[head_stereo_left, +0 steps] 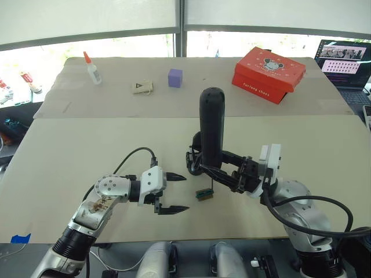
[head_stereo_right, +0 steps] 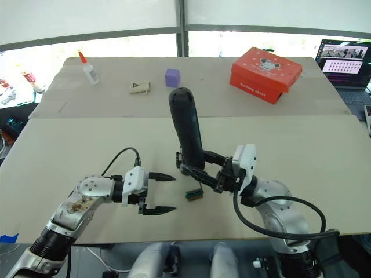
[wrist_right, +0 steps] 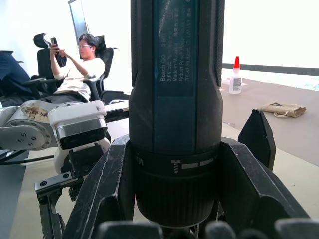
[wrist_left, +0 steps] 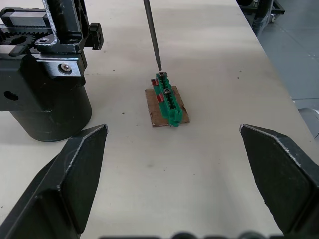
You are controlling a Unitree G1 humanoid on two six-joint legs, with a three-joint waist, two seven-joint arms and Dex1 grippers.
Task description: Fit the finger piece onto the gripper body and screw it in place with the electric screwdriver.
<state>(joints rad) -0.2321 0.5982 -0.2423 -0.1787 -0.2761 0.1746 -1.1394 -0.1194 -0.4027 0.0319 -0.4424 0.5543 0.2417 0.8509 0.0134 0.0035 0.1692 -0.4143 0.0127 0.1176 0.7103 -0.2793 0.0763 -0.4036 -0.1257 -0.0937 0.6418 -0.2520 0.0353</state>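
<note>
A: State the position of each tool.

B: The right tool (head_stereo_left: pixel 217 174) is clamped on the screwdriver (head_stereo_left: pixel 211 124), which stands nearly upright. Its bit points down at the green block (wrist_left: pixel 167 97) on the counter (head_stereo_left: pixel 69 150). In the left wrist view the bit tip meets a screw at the block's far end. The left tool (head_stereo_left: pixel 174 194) is spread wide, holds nothing and hovers low over the counter.

A: Locate the gripper body.

B: The gripper body (wrist_left: pixel 45 94) stands on its round base just beside the block, behind the screwdriver as seen from the head. The block lies ahead of the left tool, between its two fingers' lines. The right arm is the nearer to the bit work.

A: And the finger piece?

B: It cannot be identified with confidence. The screwdriver and the right tool cover most of the body, so a fitted piece may be hidden there.
</note>
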